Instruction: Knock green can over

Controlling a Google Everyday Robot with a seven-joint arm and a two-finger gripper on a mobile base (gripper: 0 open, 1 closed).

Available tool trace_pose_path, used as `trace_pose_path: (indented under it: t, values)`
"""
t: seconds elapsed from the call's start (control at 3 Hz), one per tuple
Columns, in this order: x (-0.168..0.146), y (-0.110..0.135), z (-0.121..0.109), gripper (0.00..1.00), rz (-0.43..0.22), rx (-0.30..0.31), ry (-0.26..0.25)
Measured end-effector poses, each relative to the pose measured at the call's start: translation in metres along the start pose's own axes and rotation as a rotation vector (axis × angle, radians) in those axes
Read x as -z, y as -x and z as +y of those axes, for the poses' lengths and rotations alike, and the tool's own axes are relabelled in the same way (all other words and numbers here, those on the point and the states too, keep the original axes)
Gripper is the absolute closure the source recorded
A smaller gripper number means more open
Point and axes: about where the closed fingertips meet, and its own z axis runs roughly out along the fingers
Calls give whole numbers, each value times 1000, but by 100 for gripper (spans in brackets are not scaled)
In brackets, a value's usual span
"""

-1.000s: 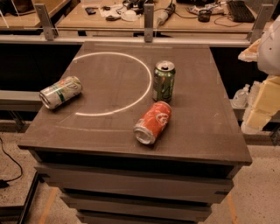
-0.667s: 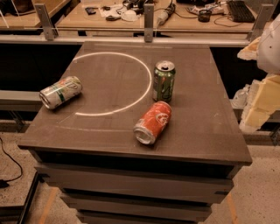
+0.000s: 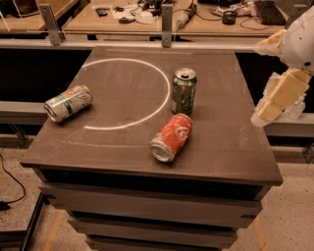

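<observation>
The green can (image 3: 184,91) stands upright on the dark table (image 3: 230,147), right of the table's middle, just outside the right edge of a white circle (image 3: 122,93) drawn on the top. It is dark green with a silver top and pull tab. My gripper (image 3: 277,98) shows at the right edge of the camera view as pale yellowish fingers hanging beside the table's right edge, well to the right of the green can and apart from it.
An orange-red can (image 3: 171,137) lies on its side just in front of the green can. A pale silver-white can (image 3: 67,103) lies on its side near the table's left edge. A cluttered bench (image 3: 147,14) runs behind the table.
</observation>
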Motion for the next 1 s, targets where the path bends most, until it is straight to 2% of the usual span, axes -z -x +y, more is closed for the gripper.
trace_pose_path:
  t: [0.33,0.67,1.0]
  values:
    - [-14,32,-33,0,-232,1,17]
    - [-28,55,-55,0,-370,-23,44]
    - [-46,79,-73,0,-475,-47,80]
